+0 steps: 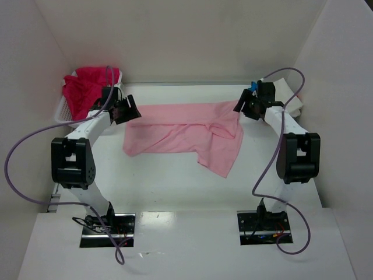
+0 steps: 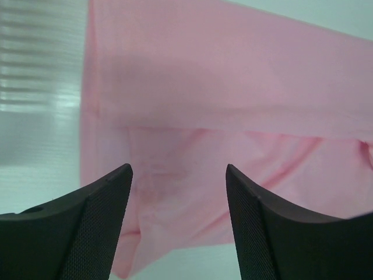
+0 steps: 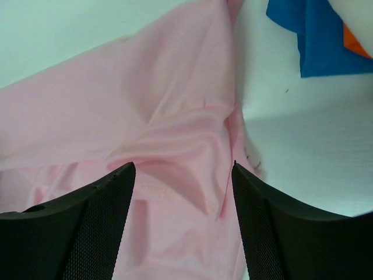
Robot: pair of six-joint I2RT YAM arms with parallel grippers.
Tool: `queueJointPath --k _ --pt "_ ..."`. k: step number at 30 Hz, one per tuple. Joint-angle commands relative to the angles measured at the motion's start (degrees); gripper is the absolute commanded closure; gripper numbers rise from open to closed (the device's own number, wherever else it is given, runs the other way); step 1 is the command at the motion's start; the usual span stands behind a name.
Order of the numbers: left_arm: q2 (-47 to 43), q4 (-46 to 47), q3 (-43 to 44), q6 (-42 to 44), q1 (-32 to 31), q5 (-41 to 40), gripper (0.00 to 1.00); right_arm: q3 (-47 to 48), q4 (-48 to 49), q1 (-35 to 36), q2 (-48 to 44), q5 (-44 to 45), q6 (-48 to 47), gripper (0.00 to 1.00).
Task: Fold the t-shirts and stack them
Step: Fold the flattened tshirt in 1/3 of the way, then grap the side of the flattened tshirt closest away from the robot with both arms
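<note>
t-shirt [image 1: 186, 131], light pink, lies rumpled across mid table [image 1: 175, 186]. left gripper [image 2: 179, 175] and right gripper [image 3: 183, 172] both spread, empty, at its far corners. judged soft, light, limp: pinch hem corners, expect sagging.

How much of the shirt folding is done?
Just the first fold. The pink shirt lies rumpled, partly folded, on the table. The left gripper and right gripper hover open over its ends, holding nothing. A red shirt sits in the basket. At the far right lie blue cloth and orange cloth; I cannot tell if they are folded.
</note>
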Motion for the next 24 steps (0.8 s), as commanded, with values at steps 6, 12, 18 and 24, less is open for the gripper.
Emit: queueJointPath --k 6,12,18,24 --pt "-11.0 -9.3 -8.2 0.8 -3.6 1.7 0.25 -17.7 -2.2 2.9 -16.4 -1.9 9.3 0.26" --pt "-17.1 -13.3 -16.3 -2.2 -4.4 -1.1 0.25 -25.1 -3.4 8.9 -20.2 -0.6 14.7 0.26" --pt "-15.6 -12.6 -18.2 -2.8 -4.4 -1.0 0.25 -30.2 -4.9 12.9 -21.6 0.7 18.9 0.27" --pt "-11.0 -10.8 -18.7 -3.5 -4.4 -2.4 0.25 -33.0 -8.7 13.5 -25.4 6.1 21.6 0.28"
